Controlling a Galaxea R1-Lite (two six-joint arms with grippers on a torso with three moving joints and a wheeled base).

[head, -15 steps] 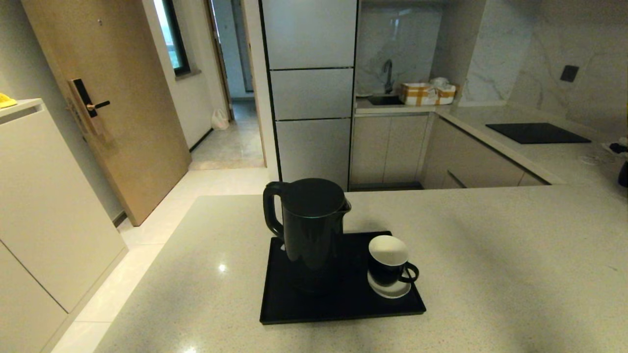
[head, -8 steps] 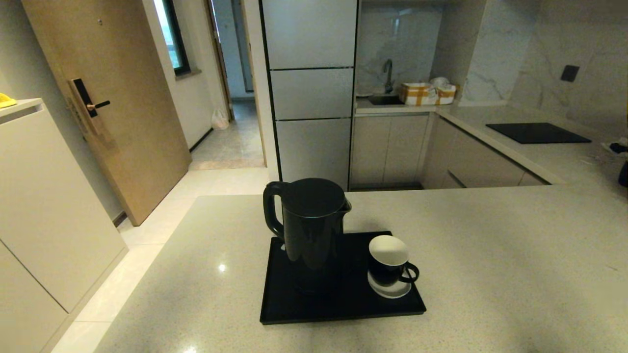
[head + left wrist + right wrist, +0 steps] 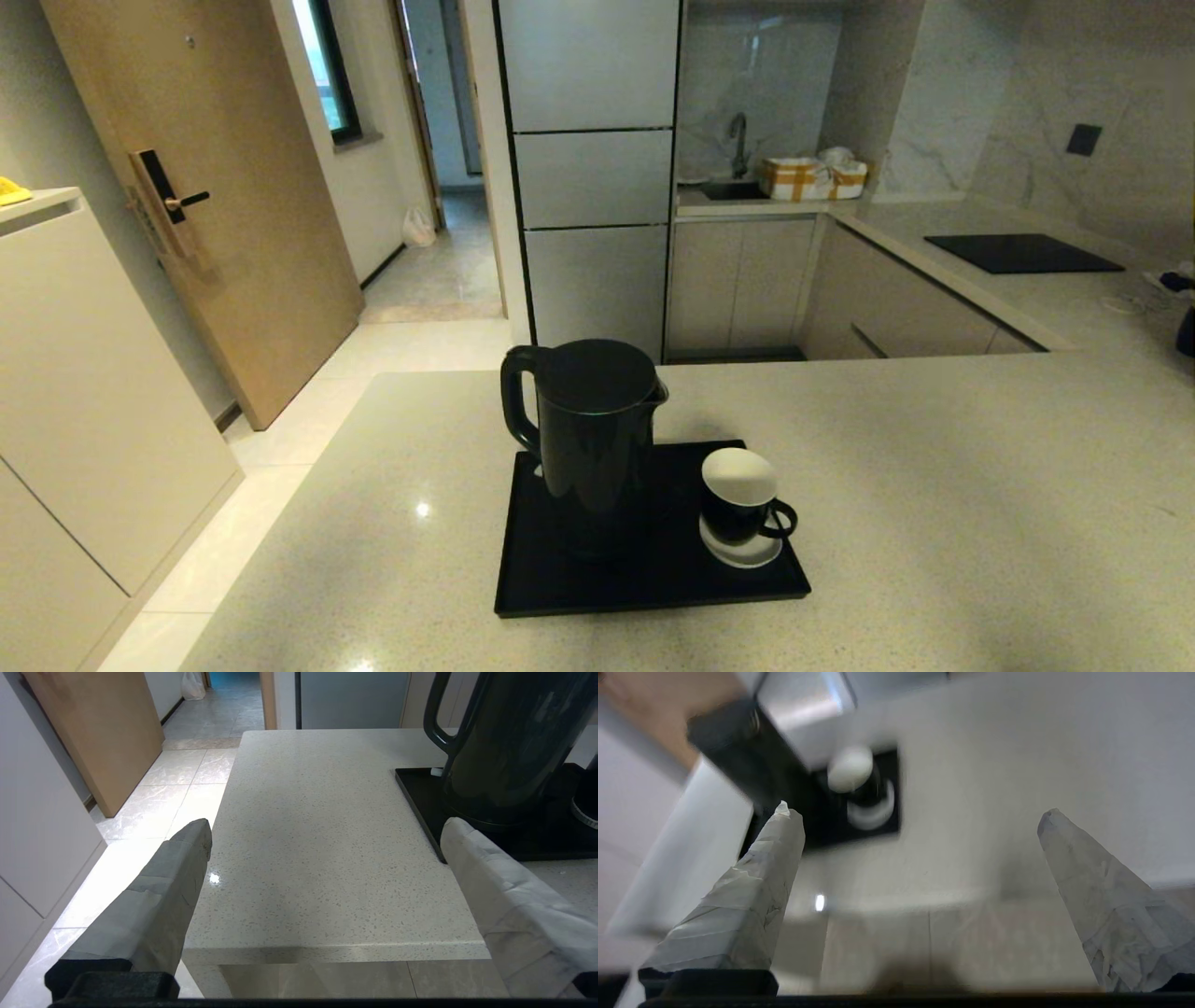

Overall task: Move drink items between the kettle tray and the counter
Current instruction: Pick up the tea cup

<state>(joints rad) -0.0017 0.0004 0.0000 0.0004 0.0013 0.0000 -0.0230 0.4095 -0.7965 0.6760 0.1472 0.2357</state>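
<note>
- Standing upright on the kettle tray [image 3: 560, 588], the glossy black kettle [image 3: 590, 439] dominates the head view, its handle turned to the robot's left; the small black cup [image 3: 742, 509] sits on a white saucer [image 3: 742, 556] just beside it, toward the tray's right edge. Neither arm shows here, and the tray rests on the speckled surface [image 3: 934, 485] with bare stone on both sides.
- Hovering off the near edge of the surface, the left end effector [image 3: 327, 830] has its taped fingers spread wide with nothing between them; the kettle and the tray's corner lie ahead on one side of its view.
- Streaking with motion blur, the right wrist view shows the right end effector [image 3: 920, 816] also spread wide and empty, looking down from a distance at the cup, saucer and tray.
- Judged from here, the risk lies in the right arm's approach: the cup stands close to the kettle and loose on its saucer, so a fast or off-line reach could knock it over, drag the saucer along, or bump the tall kettle.
</note>
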